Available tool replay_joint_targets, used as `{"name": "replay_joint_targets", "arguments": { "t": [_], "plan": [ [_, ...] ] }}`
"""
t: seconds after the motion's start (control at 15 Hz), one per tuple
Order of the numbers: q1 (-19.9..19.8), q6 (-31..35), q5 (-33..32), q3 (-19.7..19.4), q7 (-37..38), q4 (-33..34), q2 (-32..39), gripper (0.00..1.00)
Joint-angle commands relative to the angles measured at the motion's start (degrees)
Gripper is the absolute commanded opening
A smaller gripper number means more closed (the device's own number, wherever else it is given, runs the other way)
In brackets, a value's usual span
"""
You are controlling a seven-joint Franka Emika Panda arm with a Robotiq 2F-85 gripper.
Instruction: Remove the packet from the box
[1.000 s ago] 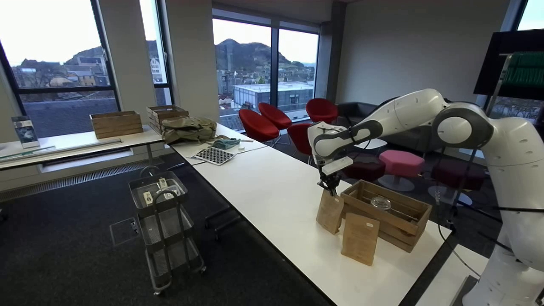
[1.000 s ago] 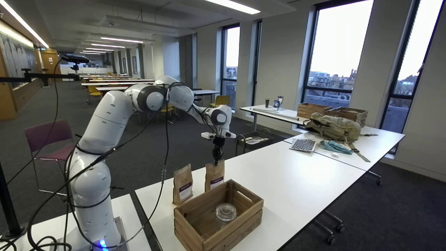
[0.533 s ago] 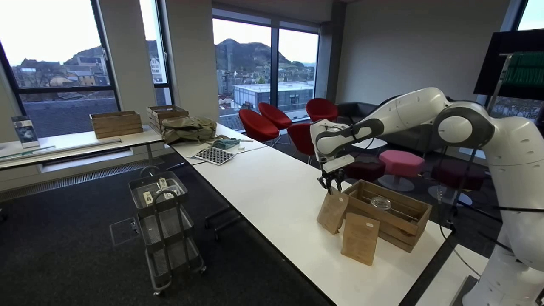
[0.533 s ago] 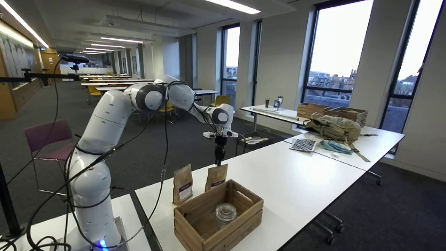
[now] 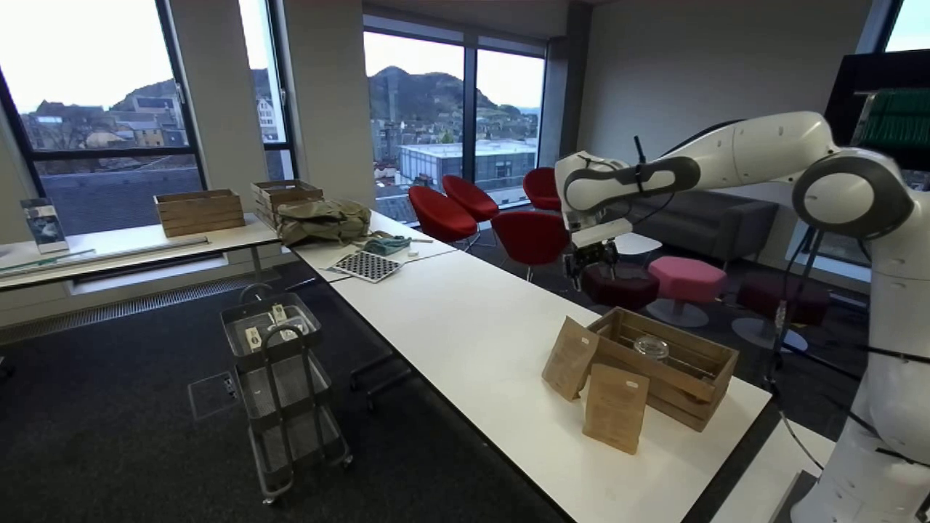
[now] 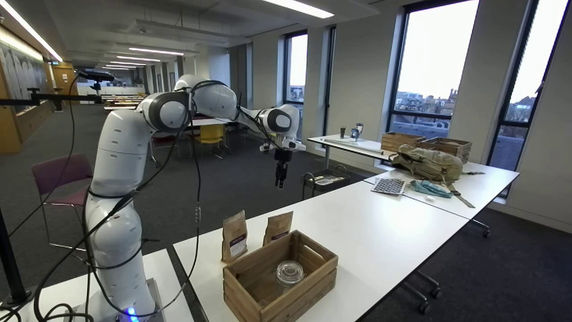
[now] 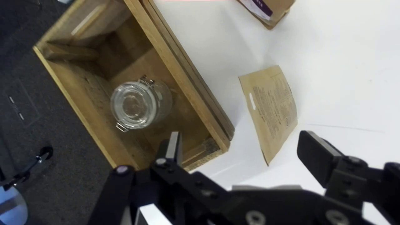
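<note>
Two brown paper packets stand on the table outside the wooden box (image 6: 280,277). The farther packet (image 5: 570,359) tilts toward the box's long side; the wrist view shows table between the box and this packet (image 7: 269,109). Closer to the robot base, the other packet (image 5: 616,408) stands more upright, its purple and white label showing on this packet (image 6: 234,237). My gripper (image 5: 594,276) hangs well above the tilted packet, touching nothing. In the wrist view the gripper (image 7: 240,139) is open, jaws wide apart with only air between them.
A glass clip-top jar (image 7: 137,104) sits inside the box. On the table's far part lie a checkered board (image 6: 389,186), a teal cloth (image 6: 431,188) and a green backpack (image 6: 426,163). A grey trolley (image 5: 280,378) stands beside the table on the floor.
The gripper has opened, let go of the packet's top and risen well above it. The released packet has tipped toward the box. The nearer packet, box and jar have not moved.
</note>
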Motion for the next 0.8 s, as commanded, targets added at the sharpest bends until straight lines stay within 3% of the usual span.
{"name": "replay_joint_targets", "arguments": {
  "t": [0.0, 0.27, 0.47, 0.73],
  "plan": [
    [-2.34, -10.59, 0.77, -0.61, 5.73, -1.21, -5.95, 1.0],
    [-5.78, -19.21, 2.23, -1.22, 6.52, -1.83, -6.94, 1.0],
    [-7.51, -16.0, -1.63, -1.19, -1.68, -6.39, -8.32, 1.0],
    [-8.87, -5.23, -7.54, -1.53, -10.41, -14.96, -10.61, 1.0]
  ]
}}
